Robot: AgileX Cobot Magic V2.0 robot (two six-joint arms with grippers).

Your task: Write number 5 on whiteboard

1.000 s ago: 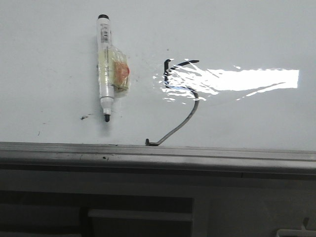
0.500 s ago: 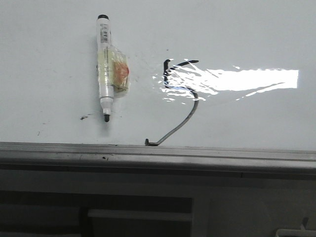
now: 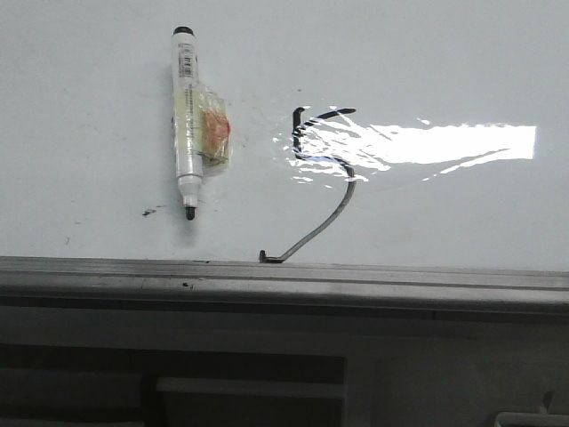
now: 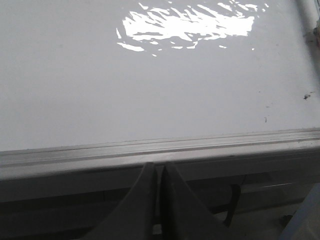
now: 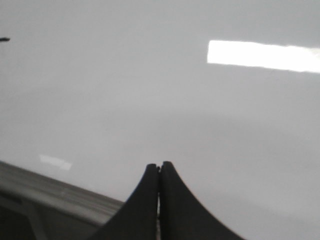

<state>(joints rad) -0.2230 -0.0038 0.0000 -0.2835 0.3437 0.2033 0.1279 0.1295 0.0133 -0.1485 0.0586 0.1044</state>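
pen (image 3: 187,120): white, black cap at far end, tip toward the near edge
tape (image 3: 213,133): clear yellowish wrap with reddish patch on pen's middle

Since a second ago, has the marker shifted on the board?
No. The marker sits the same relative to the number 5 and the whiteboard's edge rail.

My left hand (image 4: 159,172) pressed closed at the grey edge rail (image 4: 150,150), glossy whiteboard (image 4: 125,90) beyond it, bright glare (image 4: 187,26) far across, small black specks (image 4: 307,96) near one side
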